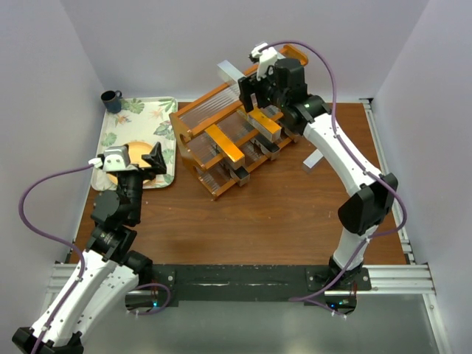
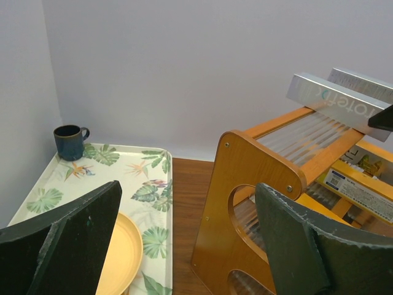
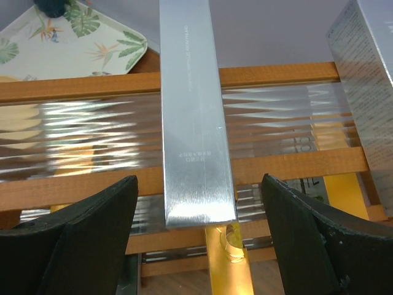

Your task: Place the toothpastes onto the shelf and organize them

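Observation:
The orange-brown shelf (image 1: 193, 125) stands mid-table. Two silver toothpastes lie on its top tier: one (image 3: 193, 123) between my right fingers, another (image 3: 368, 92) to its right. Orange-gold toothpastes (image 1: 225, 144) lie on the middle tier and dark grey ones (image 1: 243, 173) on the lowest. One silver carton (image 1: 312, 161) lies on the table right of the shelf. My right gripper (image 3: 199, 233) is open over the top tier, its fingers apart from the carton's near end. My left gripper (image 2: 187, 246) is open and empty, beside the shelf's left end panel (image 2: 245, 203).
A floral tray (image 1: 151, 118) lies at the back left with a dark mug (image 1: 111, 99) and a yellow plate (image 2: 120, 252) on it. Walls close in the table on the left, back and right.

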Controlling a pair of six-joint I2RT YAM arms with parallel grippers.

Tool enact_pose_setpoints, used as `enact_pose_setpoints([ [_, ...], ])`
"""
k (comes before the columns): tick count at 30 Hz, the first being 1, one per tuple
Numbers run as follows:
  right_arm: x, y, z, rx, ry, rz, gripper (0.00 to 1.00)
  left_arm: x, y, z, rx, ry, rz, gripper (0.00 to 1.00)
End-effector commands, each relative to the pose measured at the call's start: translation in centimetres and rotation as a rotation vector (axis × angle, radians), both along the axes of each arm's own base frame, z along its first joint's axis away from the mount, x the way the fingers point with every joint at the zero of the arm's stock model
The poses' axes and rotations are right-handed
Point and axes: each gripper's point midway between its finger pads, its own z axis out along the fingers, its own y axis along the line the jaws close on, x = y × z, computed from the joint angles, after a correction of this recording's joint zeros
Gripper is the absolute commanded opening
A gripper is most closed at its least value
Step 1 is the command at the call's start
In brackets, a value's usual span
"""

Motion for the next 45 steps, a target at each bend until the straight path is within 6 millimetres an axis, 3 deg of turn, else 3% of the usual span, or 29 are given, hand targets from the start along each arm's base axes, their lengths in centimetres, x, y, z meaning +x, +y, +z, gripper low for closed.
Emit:
enact_pose_setpoints([
  [1,-2.0,-1.7,6.4,0.085,-0.132,-0.033,0.88,0.0,0.0,0.3,-0.016,-0.016,-0.003,0.95],
  [2,-2.8,-2.2,7.8,0.108,-0.159,-0.039,0.89,-0.1,0.1,0.3,-0.016,-0.018,-0.003,0.95],
  [4,-3.4,-3.1,7.6,0.118,-0.17,-0.069,0.89,-0.1,0.1,0.3,-0.018,-0.018,-0.003,0.95],
  [6,-5.0,-4.8,9.2,0.153,-0.215,-0.118,0.89,-0.2,0.1,0.4,-0.017,-0.021,-0.004,0.95],
  [7,-5.2,-5.4,7.2,0.139,-0.189,-0.147,0.89,-0.2,0.1,0.4,-0.019,-0.022,-0.005,0.95],
  [8,-6.2,-7.4,9.0,0.174,-0.241,-0.224,0.91,-0.2,0.1,0.5,-0.02,-0.024,-0.006,0.95],
  [9,-6.6,-8.4,8.7,0.175,-0.245,-0.266,0.93,-0.3,0.1,0.4,-0.021,-0.024,-0.008,0.95],
  [10,-6.8,-9.5,6.7,0.145,-0.222,-0.315,0.95,-0.3,0.1,0.4,-0.02,-0.024,-0.008,0.95],
  [12,-8.2,-12.5,6.9,0.136,-0.245,-0.428,0.96,-0.4,0.0,0.6,-0.023,-0.029,-0.014,0.95],
  [13,-8.8,-13.3,4.8,0.133,-0.208,-0.467,0.96,-0.4,0.0,0.6,-0.022,-0.029,-0.016,0.95],
  [14,-9.2,-14.1,4.1,0.143,-0.201,-0.506,0.96,-0.4,0.0,0.6,-0.023,-0.029,-0.018,0.95],
  [15,-10.2,-16.2,4.3,0.153,-0.22,-0.592,0.97,-0.4,0.0,0.6,-0.025,-0.029,-0.018,0.95],
  [16,-10.6,-17.0,1.9,0.146,-0.186,-0.64,0.97,-0.5,0.0,0.7,-0.026,-0.032,-0.018,0.95],
  [18,-11.8,-20.0,-0.8,0.126,-0.167,-0.778,0.98,-0.5,0.0,0.8,-0.028,-0.035,-0.021,0.95],
  [20,-12.3,-21.3,-2.7,0.157,-0.148,-0.858,0.98,-0.5,-0.1,0.7,-0.026,-0.033,-0.023,0.95],
  [21,-12.6,-22.2,-5.1,0.137,-0.12,-0.897,0.98,-0.6,-0.1,0.7,-0.026,-0.034,-0.024,0.95],
  [23,-12.5,-23.0,-6.9,0.193,-0.108,-0.957,0.99,-0.6,-0.1,0.7,-0.027,-0.036,-0.024,0.96],
  [24,-12.6,-23.8,-8.9,0.19,-0.082,-0.987,0.99,-0.6,-0.1,0.7,-0.026,-0.034,-0.024,0.96],
  [32,-9.2,-24.0,-16.0,0.326,0.028,-1.037,0.99,-0.6,-0.1,0.6,-0.024,-0.034,-0.023,0.96],
  [34,-8.2,-23.7,-16.6,0.353,0.036,-1.03,0.99,-0.6,-0.1,0.6,-0.023,-0.034,-0.025,0.96],
  [39,-5.9,-23.5,-20.6,0.356,0.132,-1.049,0.98,-0.6,-0.2,0.6,-0.019,-0.035,-0.027,0.96],
  [45,-5.5,-23.9,-24.4,0.377,0.212,-1.123,0.96,-0.5,-0.3,0.5,-0.018,-0.034,-0.032,0.95],
])
